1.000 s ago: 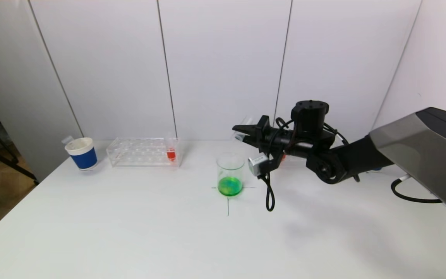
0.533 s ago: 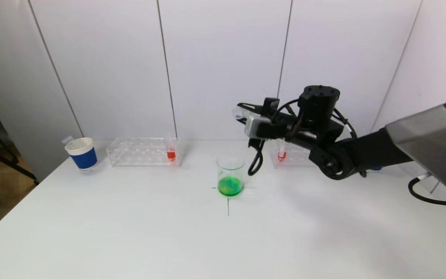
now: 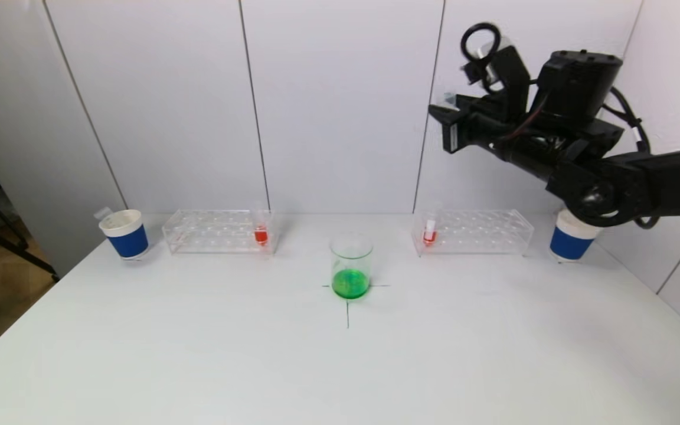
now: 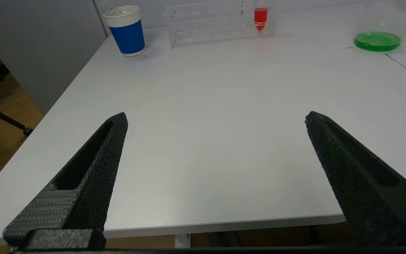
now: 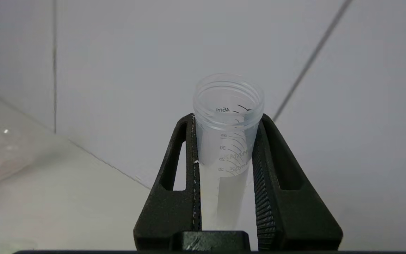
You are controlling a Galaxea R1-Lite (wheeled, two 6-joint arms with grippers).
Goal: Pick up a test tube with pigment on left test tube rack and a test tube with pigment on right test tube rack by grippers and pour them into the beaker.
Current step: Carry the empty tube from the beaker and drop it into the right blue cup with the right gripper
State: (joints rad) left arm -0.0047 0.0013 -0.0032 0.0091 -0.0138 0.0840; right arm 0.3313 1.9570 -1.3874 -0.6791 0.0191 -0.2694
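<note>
My right gripper (image 3: 447, 117) is raised high at the right, above the right rack (image 3: 481, 231). It is shut on an empty clear test tube (image 5: 226, 141), gripped just below its open mouth between the fingers (image 5: 189, 151). The glass beaker (image 3: 351, 264) stands mid-table with green liquid in its bottom. The left rack (image 3: 213, 231) holds one tube of red pigment (image 3: 261, 234). The right rack holds one tube of red pigment (image 3: 430, 232). My left gripper (image 4: 215, 118) is open and empty over the table's near edge, out of the head view.
A blue-and-white paper cup (image 3: 124, 234) stands left of the left rack. Another cup (image 3: 569, 242) stands right of the right rack, partly behind my right arm. The white wall panels are close behind the racks. A black cross marks the table under the beaker.
My right gripper has swung up and to the right with the tube, from just above the beaker to high over the right rack. The green liquid in the beaker is unchanged.
</note>
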